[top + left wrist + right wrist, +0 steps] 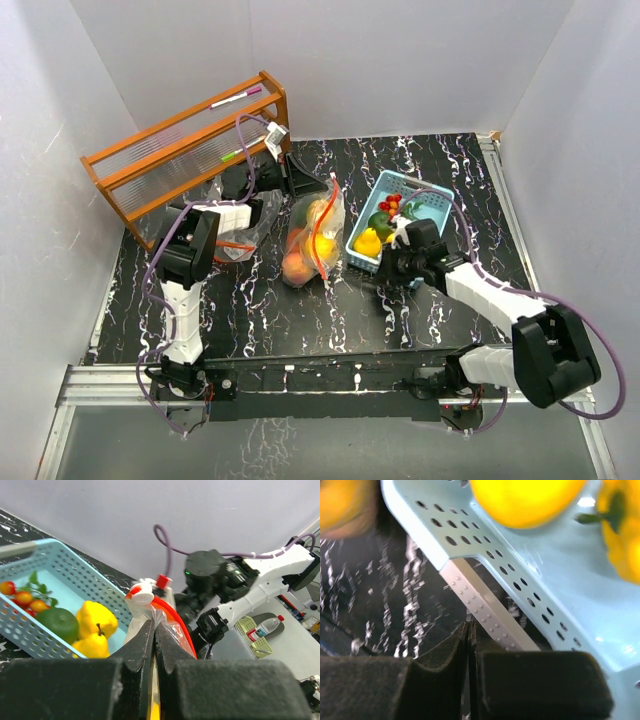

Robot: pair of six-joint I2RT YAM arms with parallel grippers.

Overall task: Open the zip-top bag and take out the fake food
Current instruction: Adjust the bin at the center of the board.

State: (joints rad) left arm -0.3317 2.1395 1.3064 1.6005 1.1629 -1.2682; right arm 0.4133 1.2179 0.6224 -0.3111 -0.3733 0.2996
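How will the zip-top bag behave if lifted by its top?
Likely floppy: the zip-top bag is thin clear film, creased where the jaws of the left gripper pinch it. Probably end-heavy: the fake food bunches opposite the grip, so it may swing.

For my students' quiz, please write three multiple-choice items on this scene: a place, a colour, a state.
1. Seen from above, the basket stands where? A) left of the zip-top bag B) right of it C) under it
2. Which colour is the basket? A) light blue B) red C) black
3. The left claw is: A) wide open B) out of view C) shut on the bag's top
Key: 1 B, it lies on the right arm's side of the bag; 2 A, its perforated walls are pale blue; 3 C, the left wrist view shows it pinching the plastic.
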